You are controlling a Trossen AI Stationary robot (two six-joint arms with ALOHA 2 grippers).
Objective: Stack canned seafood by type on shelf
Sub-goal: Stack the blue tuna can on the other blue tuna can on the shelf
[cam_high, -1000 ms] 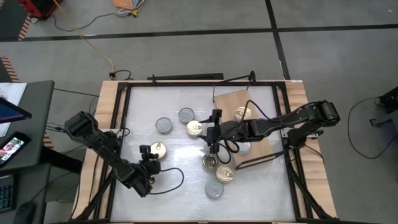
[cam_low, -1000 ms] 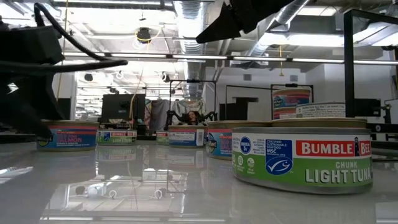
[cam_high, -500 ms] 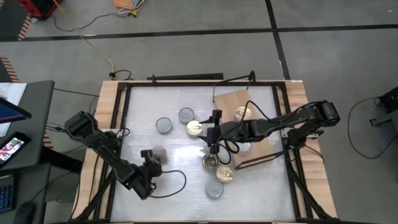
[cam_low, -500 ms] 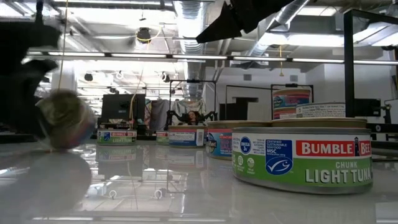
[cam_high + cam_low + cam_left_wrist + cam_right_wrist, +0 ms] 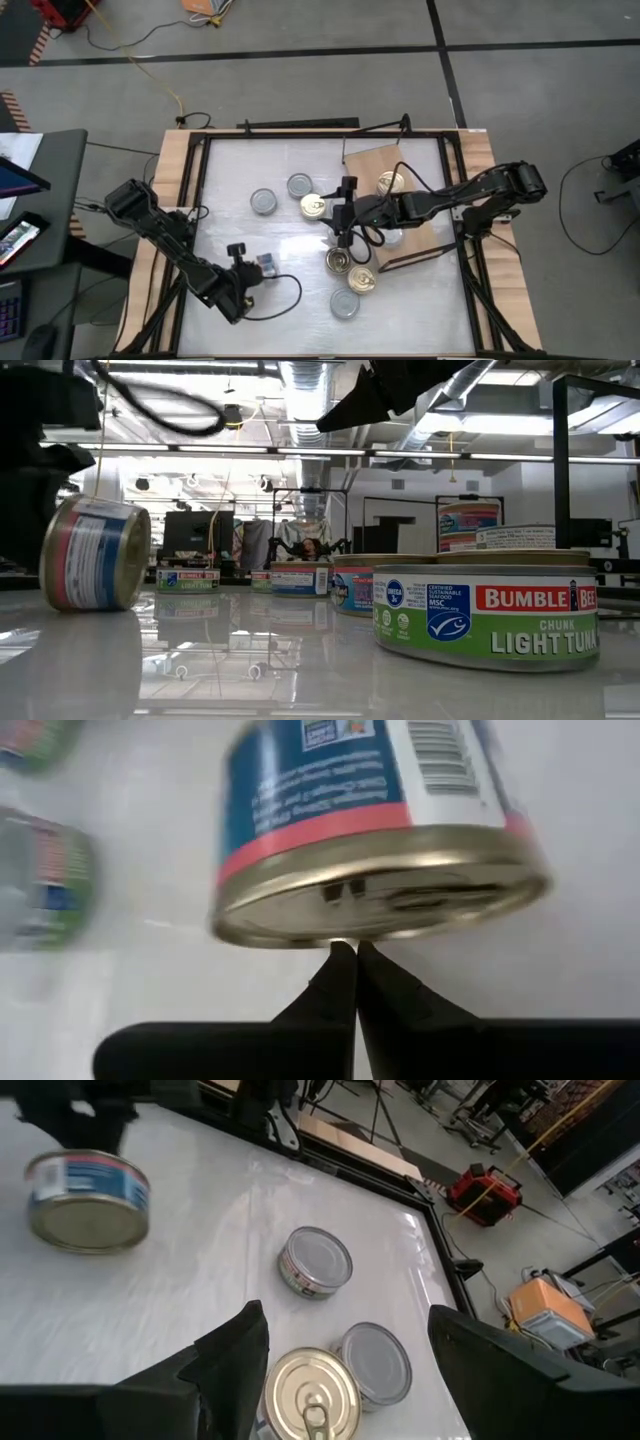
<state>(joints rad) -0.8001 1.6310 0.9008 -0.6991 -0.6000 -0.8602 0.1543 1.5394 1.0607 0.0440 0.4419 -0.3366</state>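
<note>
A blue-and-red-labelled tin of canned seafood [image 5: 370,830] with a gold lid stands tipped on its edge [image 5: 95,555] on the white table, near the left [image 5: 267,263]. My left gripper [image 5: 346,952] is shut, its tips at that tin's lid rim [image 5: 250,262]. My right gripper [image 5: 345,1370] hangs open above the table's middle [image 5: 343,222], over a gold-lidded tin [image 5: 312,1398]. The shelf [image 5: 372,160], a brown board at the back right, carries a gold-lidded tin [image 5: 390,182]. Other tins lie flat: silver ones [image 5: 263,202] [image 5: 299,185] and gold ones [image 5: 340,262] [image 5: 361,279]. My left gripper has its shut fingertips [image 5: 340,965] at the rim of the tipped tin's gold lid [image 5: 345,932], with nothing between them. I cannot tell whether they touch the rim or stop just short of it. The tin's lower edge rests on the table.
A silver tin [image 5: 344,304] sits near the front edge, and a gold one [image 5: 313,206] lies under my right gripper. In the low view green-labelled tuna tins [image 5: 485,610] fill the right. A black frame [image 5: 300,128] rims the table. Bare tabletop lies at front left.
The gold-lidded tin by my left gripper lay flat with its lid up. It has tipped onto its edge and shifted a little toward the table's near edge and right. My left gripper has followed slightly toward the near edge.
</note>
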